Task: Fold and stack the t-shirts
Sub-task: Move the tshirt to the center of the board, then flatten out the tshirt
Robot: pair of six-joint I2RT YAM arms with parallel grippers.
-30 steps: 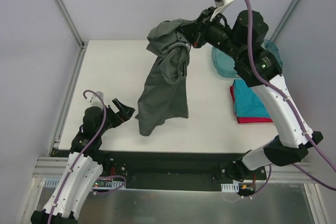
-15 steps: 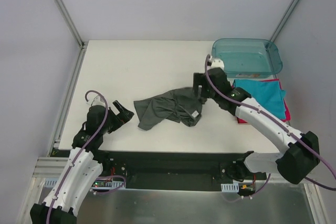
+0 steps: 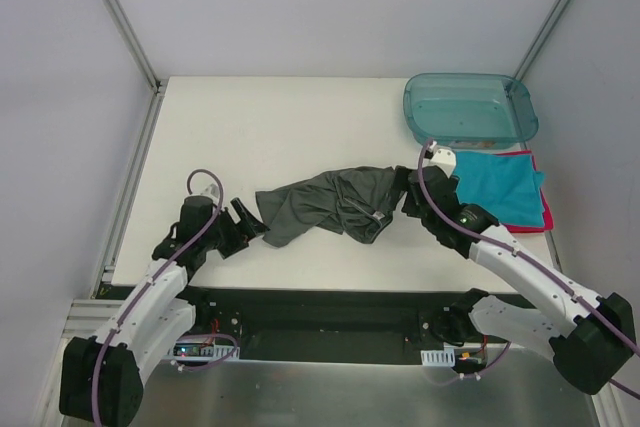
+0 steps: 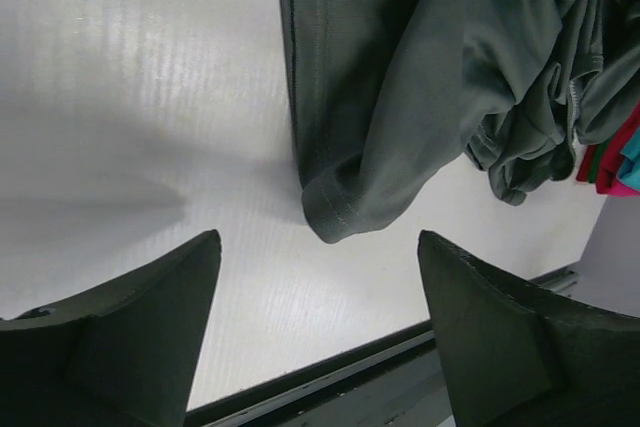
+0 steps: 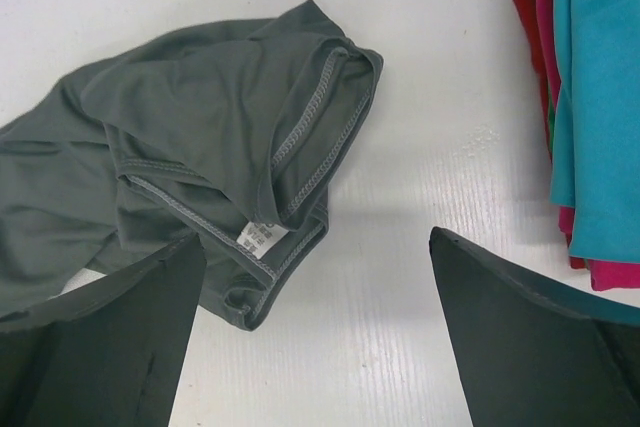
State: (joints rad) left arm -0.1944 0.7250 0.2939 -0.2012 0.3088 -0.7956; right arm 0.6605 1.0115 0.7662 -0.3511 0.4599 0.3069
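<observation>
A dark charcoal-grey t-shirt (image 3: 325, 205) lies crumpled in a long heap mid-table. Its hem corner (image 4: 335, 222) sits just ahead of my left gripper (image 3: 250, 219) (image 4: 318, 247), which is open and empty at the shirt's left end. At the right end, my right gripper (image 3: 405, 192) (image 5: 315, 237) is open over bare table. The collar and its white neck label (image 5: 256, 235) lie beside its left finger. A folded teal t-shirt (image 3: 505, 187) (image 5: 600, 97) rests on a red-pink one (image 3: 545, 217) (image 5: 530, 7) at the right.
A translucent teal tub (image 3: 468, 109) stands at the back right, just behind the folded stack. The table's near edge and its black rail (image 4: 330, 387) run close under the left gripper. Grey walls enclose the white table (image 3: 250, 127).
The right gripper, which held the grey shirt high, came down, opened and let it go; the shirt now lies on the table. The left arm has reached right to the shirt's left end.
</observation>
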